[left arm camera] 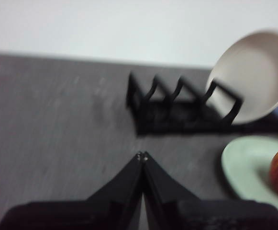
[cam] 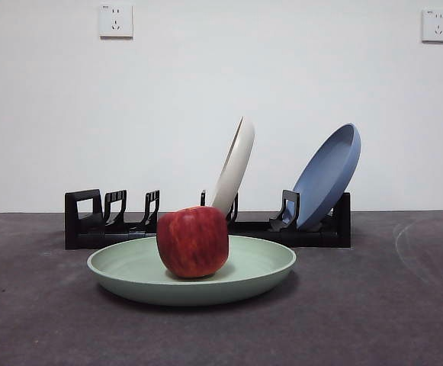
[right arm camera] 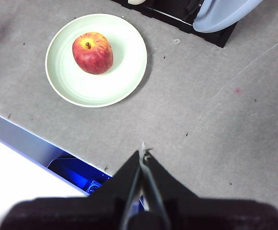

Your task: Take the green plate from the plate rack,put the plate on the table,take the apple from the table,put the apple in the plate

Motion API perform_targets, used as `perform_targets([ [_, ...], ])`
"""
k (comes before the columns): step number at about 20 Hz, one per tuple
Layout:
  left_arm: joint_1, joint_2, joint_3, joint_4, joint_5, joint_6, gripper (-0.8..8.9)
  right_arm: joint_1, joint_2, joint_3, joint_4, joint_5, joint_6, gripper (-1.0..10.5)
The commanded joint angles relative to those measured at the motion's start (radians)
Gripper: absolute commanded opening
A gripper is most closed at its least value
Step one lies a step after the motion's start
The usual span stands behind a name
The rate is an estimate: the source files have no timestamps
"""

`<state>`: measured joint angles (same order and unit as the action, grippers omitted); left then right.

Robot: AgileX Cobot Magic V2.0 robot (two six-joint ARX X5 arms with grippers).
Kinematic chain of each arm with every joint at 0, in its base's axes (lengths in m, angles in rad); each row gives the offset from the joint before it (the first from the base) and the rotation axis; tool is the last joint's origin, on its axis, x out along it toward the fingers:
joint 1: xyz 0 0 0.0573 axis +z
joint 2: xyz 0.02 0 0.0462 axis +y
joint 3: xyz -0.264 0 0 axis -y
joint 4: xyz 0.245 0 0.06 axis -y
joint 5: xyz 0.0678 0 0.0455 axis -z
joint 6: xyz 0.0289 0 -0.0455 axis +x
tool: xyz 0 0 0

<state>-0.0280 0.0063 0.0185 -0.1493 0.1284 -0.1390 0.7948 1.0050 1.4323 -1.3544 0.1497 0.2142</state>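
Sage-green plate point(cam: 259, 276) lies flat on the grey table point(cam: 389, 305), just in front of the black plate rack point(cam: 84, 221), with the red apple point(cam: 193, 241) resting inside it. Left gripper point(left arm camera: 142, 157) and right gripper point(right arm camera: 142, 154) both hang apart from it, jaws pressed together, holding nothing.

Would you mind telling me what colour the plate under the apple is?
The plate under the apple is pale sage green, clearest in the right wrist view.
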Motion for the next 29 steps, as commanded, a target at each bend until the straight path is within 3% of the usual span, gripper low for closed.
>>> perform_targets([
  [1, 0.003, -0.002, -0.008, -0.016, -0.018, 0.010, -0.04, 0.002, 0.000, -0.006, -0.022, 0.002, 0.010, 0.0],
  [22, 0.004, 0.010, -0.008, -0.011, -0.018, 0.010, -0.04, 0.002, -0.002, -0.006, -0.019, 0.019, 0.008, 0.0],
  [24, 0.004, 0.010, -0.008, -0.011, -0.018, 0.010, -0.04, -0.006, -0.010, -0.008, 0.055, 0.172, -0.018, 0.0],
  [26, 0.004, 0.010, -0.008, -0.011, -0.018, 0.010, -0.04, -0.035, -0.029, -0.033, 0.214, 0.262, -0.056, 0.0],
  [29, 0.004, 0.010, -0.008, -0.011, -0.018, 0.010, -0.04, -0.154, -0.088, -0.159, 0.453, 0.212, -0.094, 0.0],
])
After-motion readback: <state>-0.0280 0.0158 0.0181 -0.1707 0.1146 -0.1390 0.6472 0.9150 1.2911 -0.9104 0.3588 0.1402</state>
